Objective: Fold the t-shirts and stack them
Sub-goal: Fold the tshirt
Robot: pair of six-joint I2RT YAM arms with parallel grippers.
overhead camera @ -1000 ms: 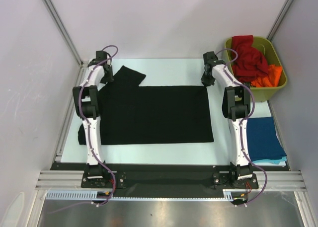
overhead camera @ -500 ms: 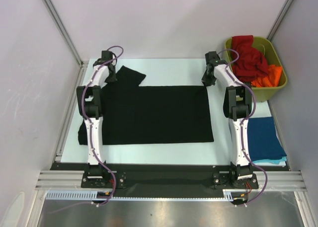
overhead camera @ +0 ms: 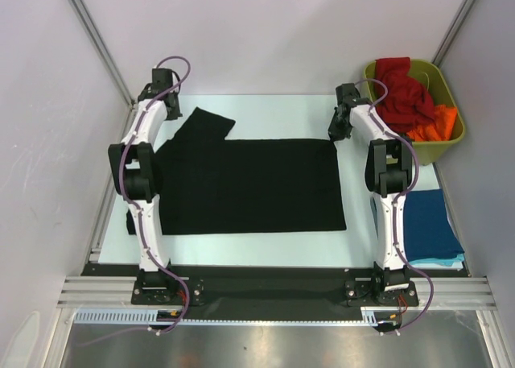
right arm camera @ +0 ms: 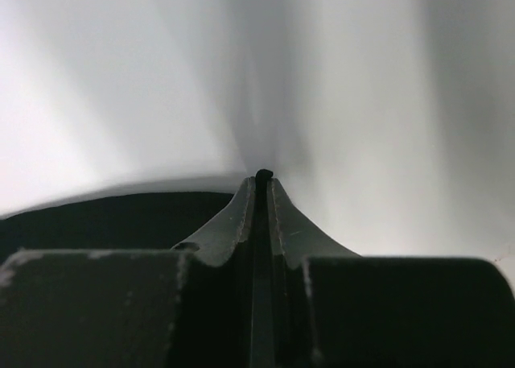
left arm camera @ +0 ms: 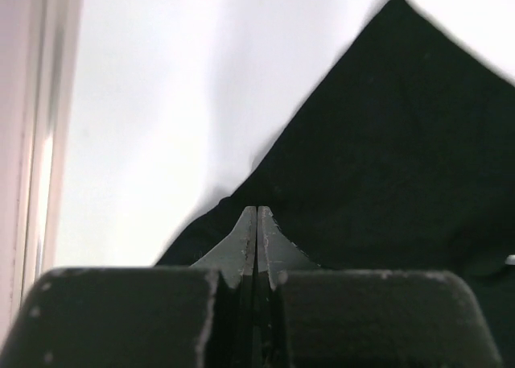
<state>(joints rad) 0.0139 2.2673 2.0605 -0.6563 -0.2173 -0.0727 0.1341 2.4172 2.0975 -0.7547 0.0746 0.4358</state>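
The black short-sleeved cloth t-shirt (overhead camera: 257, 187) lies flat in the middle of the white counter (overhead camera: 273, 114), with one sleeve out at the far left. The right claw (right arm camera: 263, 179) pinches its far right corner. The left claw (left arm camera: 256, 212) is closed, beside the sleeve edge.

White table (overhead camera: 273, 110) under soft, even light. Plain pale walls (overhead camera: 273, 30) close it in on three sides, with aluminium posts (overhead camera: 95, 38) rising from both far corners. A slotted metal rail (overhead camera: 273, 291) runs along the near edge, and a brushed steel sheet (overhead camera: 273, 344) lies just beyond it.
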